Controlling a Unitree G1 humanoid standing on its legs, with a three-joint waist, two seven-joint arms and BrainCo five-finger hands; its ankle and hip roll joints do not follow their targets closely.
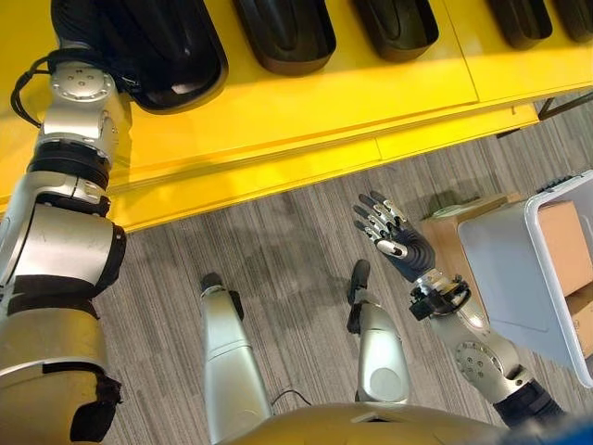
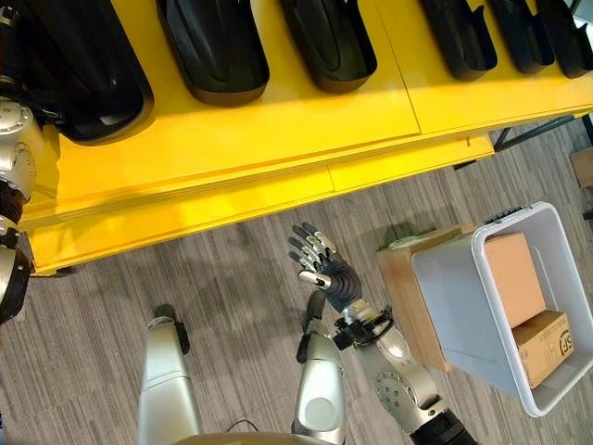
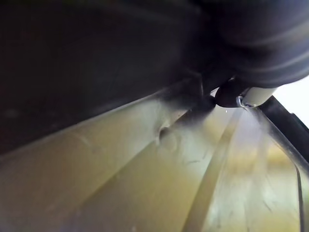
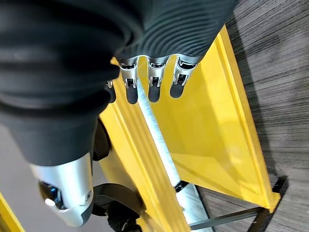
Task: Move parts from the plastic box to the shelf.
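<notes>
The right robot hand (image 2: 324,264) hovers in the lower middle of the frame over the grey striped floor (image 2: 232,269), fingers spread straight and holding nothing — free, I'd judge, for the next pick. Just to its right, at the lower right of the frame, sits the white plastic box (image 2: 454,278) on a low wooden stand (image 2: 400,287), with two brown cardboard boxes (image 2: 514,278) inside; those look like the parts waiting to move, kept within the right arm's reach. Further off, the long yellow shelf (image 2: 278,120) runs across the top of the frame, carrying a row of black moulded tray-shaped parts (image 2: 213,46) side by side. At the upper left the left arm reaches up to the shelf beside the end black part; the left robot hand is tucked against it, so I cannot tell whether it grips.
</notes>
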